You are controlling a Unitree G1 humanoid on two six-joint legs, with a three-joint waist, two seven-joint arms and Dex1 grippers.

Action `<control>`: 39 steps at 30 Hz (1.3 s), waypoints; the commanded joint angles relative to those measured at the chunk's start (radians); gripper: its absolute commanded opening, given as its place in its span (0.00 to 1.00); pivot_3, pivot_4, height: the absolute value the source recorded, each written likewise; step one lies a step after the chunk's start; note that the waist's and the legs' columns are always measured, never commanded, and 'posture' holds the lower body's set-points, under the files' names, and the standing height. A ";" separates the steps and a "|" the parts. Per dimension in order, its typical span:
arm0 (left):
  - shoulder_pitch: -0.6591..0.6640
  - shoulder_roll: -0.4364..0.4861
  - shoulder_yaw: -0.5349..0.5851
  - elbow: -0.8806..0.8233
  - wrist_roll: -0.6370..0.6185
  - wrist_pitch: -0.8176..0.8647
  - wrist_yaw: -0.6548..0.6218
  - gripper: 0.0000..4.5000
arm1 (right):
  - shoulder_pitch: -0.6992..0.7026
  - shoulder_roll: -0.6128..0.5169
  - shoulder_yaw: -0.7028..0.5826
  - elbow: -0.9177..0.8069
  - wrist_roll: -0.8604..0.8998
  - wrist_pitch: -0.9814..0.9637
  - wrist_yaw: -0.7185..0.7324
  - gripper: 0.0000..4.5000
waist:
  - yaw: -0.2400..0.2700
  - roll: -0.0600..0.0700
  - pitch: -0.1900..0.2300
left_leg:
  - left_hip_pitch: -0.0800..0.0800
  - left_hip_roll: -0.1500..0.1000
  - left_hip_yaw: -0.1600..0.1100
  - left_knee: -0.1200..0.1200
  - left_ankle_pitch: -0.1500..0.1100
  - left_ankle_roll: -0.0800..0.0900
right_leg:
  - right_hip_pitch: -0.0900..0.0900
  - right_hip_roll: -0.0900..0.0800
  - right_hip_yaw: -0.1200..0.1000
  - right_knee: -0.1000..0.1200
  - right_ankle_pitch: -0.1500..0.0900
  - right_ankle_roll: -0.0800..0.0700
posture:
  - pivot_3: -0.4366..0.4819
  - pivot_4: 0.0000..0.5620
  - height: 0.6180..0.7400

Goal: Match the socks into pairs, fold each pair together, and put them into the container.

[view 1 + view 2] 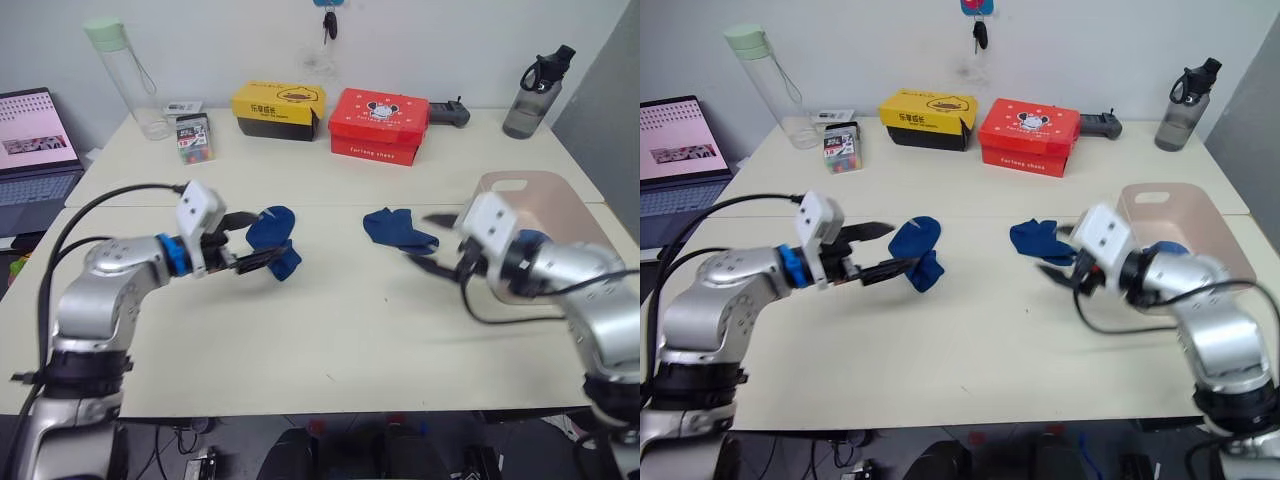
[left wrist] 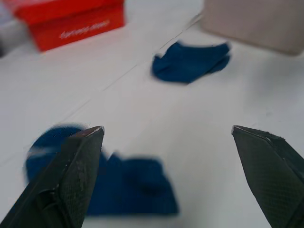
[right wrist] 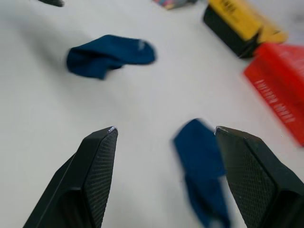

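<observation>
Two blue socks lie on the white table. One blue sock [image 1: 275, 240] sits left of centre, just ahead of my left gripper [image 1: 250, 240], which stands open well above the table. The left wrist view shows this sock [image 2: 128, 190] low between the spread fingers. The other blue sock [image 1: 398, 228] lies right of centre, just ahead of my right gripper [image 1: 430, 239], also open; the right wrist view has it [image 3: 202, 156] between the fingertips. The pale pinkish container [image 1: 535, 190] stands at the right, partly behind my right arm.
At the back stand a yellow-and-black box [image 1: 278, 110], a red box [image 1: 378, 125], a clear bottle [image 1: 128, 80], a dark bottle [image 1: 535, 95], a black handheld device [image 1: 450, 113] and a small packet [image 1: 194, 137]. A laptop [image 1: 35, 150] sits at the far left.
</observation>
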 commanded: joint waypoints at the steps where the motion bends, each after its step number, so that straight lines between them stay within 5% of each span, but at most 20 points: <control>1: 0.083 -0.008 0.050 -0.041 -0.002 -0.071 0.022 1.00 | 0.093 0.041 0.036 -0.057 -0.039 -0.066 -0.087 0.78 | 0.002 0.000 0.000 | 0.000 0.000 0.000 0.000 0.000 0.000 | 0.000 0.000 0.000 0.000 0.000 0.000 | 0.48 0.27 1.00; 4: 0.215 0.009 0.068 -0.028 -0.013 -0.145 -0.047 1.00 | 0.193 0.076 0.006 -0.059 0.008 -0.010 -0.118 0.78 | 0.004 0.000 0.000 | 0.001 0.000 0.000 -0.001 0.000 0.000 | 0.000 0.000 0.000 0.000 0.000 0.000 | 0.48 0.27 1.00; 8: 0.333 -0.010 0.123 -0.064 -0.065 -0.119 -0.025 1.00 | 0.256 0.107 -0.047 -0.088 0.085 0.023 -0.128 0.97 | -0.001 0.001 0.000 | 0.003 0.000 0.001 -0.003 0.000 0.000 | 0.001 0.000 0.001 0.000 0.000 0.000 | 0.48 0.27 1.00; 11: 0.377 -0.021 0.130 -0.106 -0.082 -0.116 -0.012 1.00 | 0.256 0.111 -0.042 -0.094 0.095 0.029 -0.146 1.00 | -0.002 0.001 0.000 | 0.003 0.001 0.000 -0.003 0.000 0.000 | 0.001 0.001 0.000 0.000 0.000 -0.001 | 0.48 0.27 1.00; 20: 0.313 0.001 0.113 -0.218 -0.159 -0.037 -0.002 1.00 | 0.080 0.173 -0.063 -0.020 0.157 0.165 -0.251 1.00 | -0.007 0.001 0.000 | 0.004 0.001 0.001 -0.004 0.000 0.000 | 0.002 0.001 0.001 0.000 0.000 -0.001 | 0.48 0.27 1.00; 29: 0.196 0.045 0.022 -0.281 -0.200 0.053 -0.038 1.00 | -0.302 0.245 -0.029 0.431 0.063 0.242 -0.391 1.00 | -0.019 0.001 0.000 | 0.008 0.001 0.005 -0.010 0.000 0.000 | 0.001 0.001 0.004 0.000 0.000 -0.001 | 0.48 0.27 1.00; 39: 0.123 0.030 -0.025 -0.254 -0.194 0.051 -0.020 1.00 | -0.605 0.291 -0.015 1.036 -0.008 0.042 -0.346 1.00 | -0.029 0.001 0.000 | 0.009 0.001 0.007 -0.012 0.000 -0.001 | 0.001 0.001 0.005 -0.001 0.000 -0.001 | 0.48 0.27 1.00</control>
